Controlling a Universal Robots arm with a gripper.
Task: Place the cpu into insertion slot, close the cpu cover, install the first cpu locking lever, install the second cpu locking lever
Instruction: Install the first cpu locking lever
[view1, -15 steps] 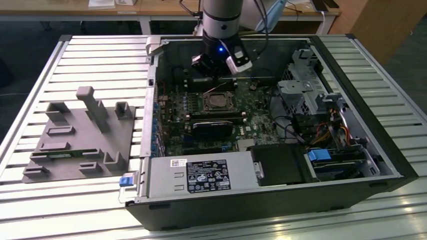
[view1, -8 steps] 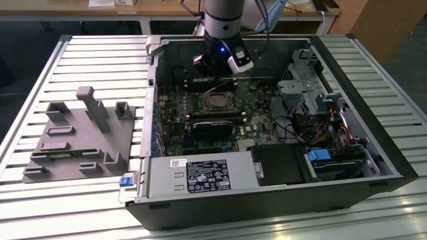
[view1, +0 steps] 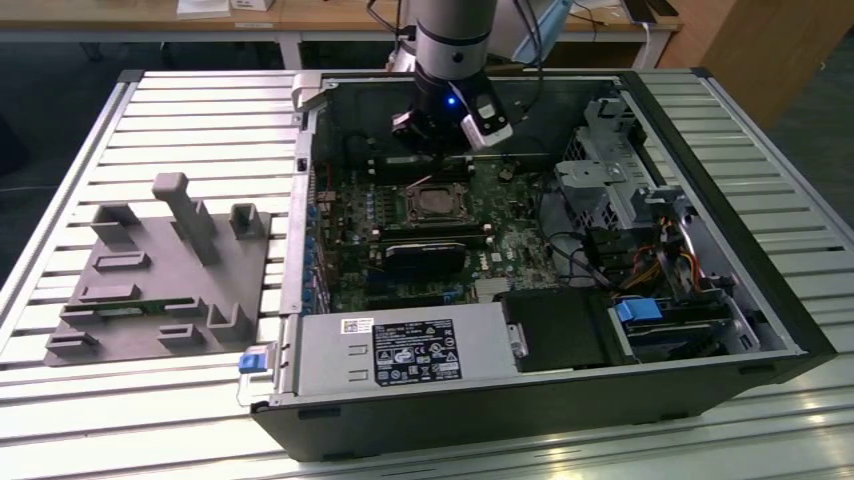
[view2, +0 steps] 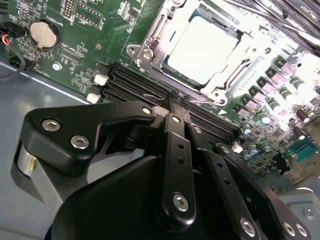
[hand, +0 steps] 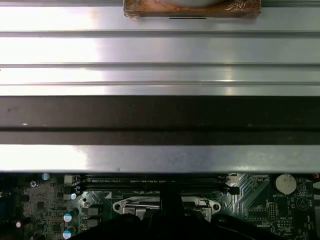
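The cpu (view2: 202, 47) shows its pale square face inside the socket on the green motherboard (view2: 95, 35), so the insertion slot is hidden beneath it. The grey metal cpu cover (view2: 150, 37) lies flat around the chip. My gripper (view2: 179, 100) is shut, and its black fingertips are pressed together at the socket's edge, next to a thin wire locking lever (view2: 210, 100). I cannot tell whether the tips touch that lever. In the exterior view the gripper (view1: 441, 140) hangs inside the open computer case, just behind the cpu (view1: 434, 205).
Black memory slots (view2: 135, 85) run beside the socket, and a coin battery (view2: 44, 33) sits further off. The case's drive cage (view1: 607, 185), cables and power supply (view1: 400, 355) crowd the exterior view's right and front. A grey fixture tray (view1: 160, 270) lies on the slatted table (view1: 187, 110).
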